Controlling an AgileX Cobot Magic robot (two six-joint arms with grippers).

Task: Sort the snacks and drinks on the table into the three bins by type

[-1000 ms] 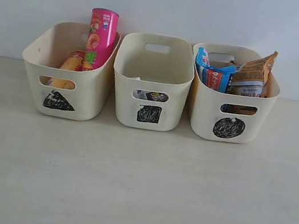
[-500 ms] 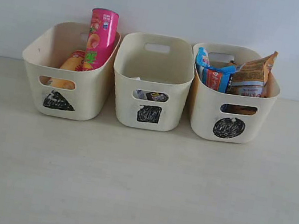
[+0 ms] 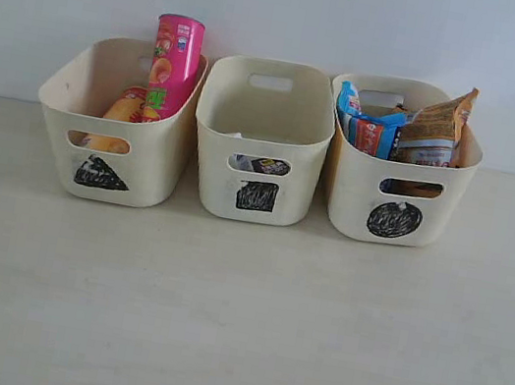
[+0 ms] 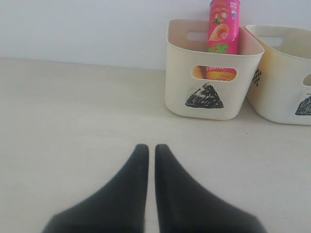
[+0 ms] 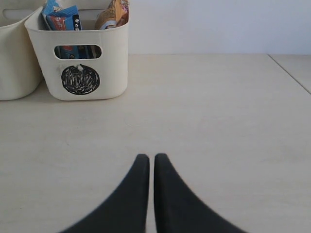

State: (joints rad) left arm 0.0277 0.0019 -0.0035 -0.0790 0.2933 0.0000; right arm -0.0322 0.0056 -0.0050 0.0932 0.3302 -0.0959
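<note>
Three cream bins stand in a row at the back. The triangle bin [image 3: 54, 102] holds the pink chip tube [image 3: 174, 63] upright and the yellow-red tube [image 3: 122, 109] lying low. In the square bin [image 3: 265, 124] a carton [image 3: 260, 164] shows through the handle slot. The circle bin [image 3: 349, 184] holds the blue packet [image 3: 369, 127] and the orange-brown packet [image 3: 437, 124]. My left gripper [image 4: 151, 148] is shut and empty, well short of the triangle bin [image 4: 177, 73]. My right gripper [image 5: 148, 158] is shut and empty, away from the circle bin [image 5: 114, 63]. Neither gripper shows in the exterior view.
A white wall runs behind the bins. The pale table [image 3: 234, 328] stretches in front of them. A seam or table edge [image 5: 289, 73] shows at the far side of the right wrist view.
</note>
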